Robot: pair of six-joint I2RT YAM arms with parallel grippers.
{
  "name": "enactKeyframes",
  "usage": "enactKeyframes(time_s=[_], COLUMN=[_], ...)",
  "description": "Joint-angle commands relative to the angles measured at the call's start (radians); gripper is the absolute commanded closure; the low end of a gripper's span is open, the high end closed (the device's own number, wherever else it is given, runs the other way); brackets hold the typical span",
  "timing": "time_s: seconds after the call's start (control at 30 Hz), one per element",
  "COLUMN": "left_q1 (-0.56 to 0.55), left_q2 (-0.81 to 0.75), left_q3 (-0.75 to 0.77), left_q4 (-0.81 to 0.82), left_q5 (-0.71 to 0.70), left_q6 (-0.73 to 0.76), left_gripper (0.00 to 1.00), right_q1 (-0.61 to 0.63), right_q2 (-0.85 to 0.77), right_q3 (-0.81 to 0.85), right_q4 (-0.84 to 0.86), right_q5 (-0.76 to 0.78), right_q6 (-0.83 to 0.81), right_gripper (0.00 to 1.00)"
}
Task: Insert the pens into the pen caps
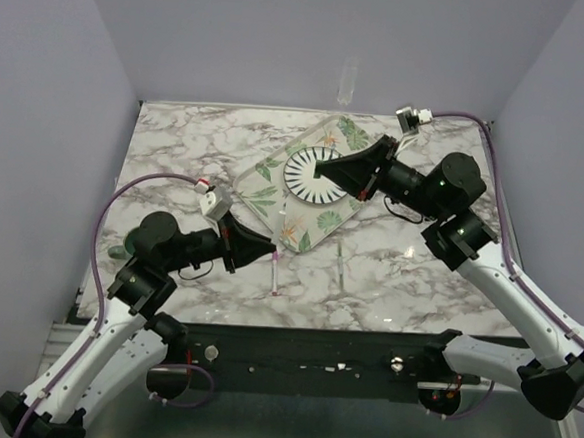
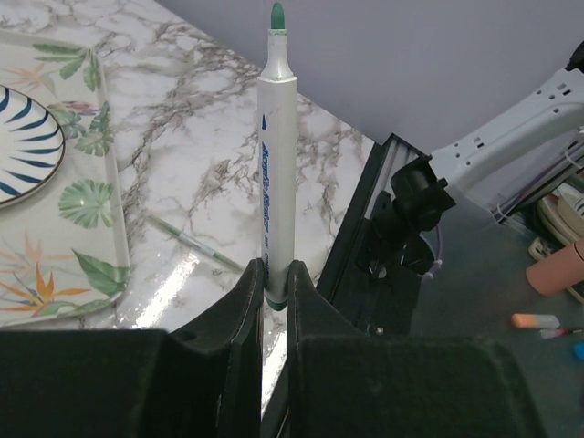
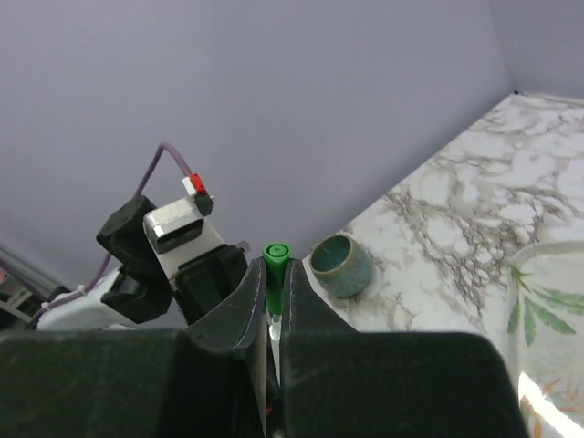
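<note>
- A marble bench [image 1: 197, 142] sits boxed in by plain lavender walls, with a leaf-print tray [image 2: 121, 266] on it carrying a blue-striped plate [image 2: 23, 146].
- The left fingers [image 2: 233, 319] are pressed onto the back end of a white pen [image 2: 274, 164]. Its green tip points away from them.
- From overhead that pen [image 1: 273, 276] hangs over the near part of the tray, its tip pointing toward the far edge of the bench.
- The right fingers [image 3: 246, 301] pinch a green pen cap [image 3: 276, 258] above the plate. The cap sticks out in line with them, and what looks like its open end faces the left arm.
- Pen and cap are well apart.
- A second, thinner pen [image 1: 341, 265] lies flat on the marble just off the tray.
- A small teal bowl [image 3: 342, 266] stands on the bench near the left arm.
</note>
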Motion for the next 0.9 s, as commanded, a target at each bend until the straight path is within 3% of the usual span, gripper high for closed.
enactKeyframes(time_s=[0.0,0.53,0.87], left_q1=[-0.014,-0.017,-0.017], left_q2=[-0.058,-0.079,-0.102], left_q3=[-0.012,0.004,0.004], left_q4=[0.033,0.012,0.007], left_q5=[0.051,-0.023,-0.043], left_q6=[0.018,0.040,0.043], left_gripper=[1.00,1.00,1.00], right_q1=[0.055,0.214,0.313], right_q2=[0.045,0.088,0.076], right_q3=[0.079,-0.010,-0.019], right_q4=[0.032,0.227,0.158], right_q5=[0.002,0.101,0.287], right_q6=[-0.027,0.004,-0.080], right_gripper=[0.99,0.99,0.99])
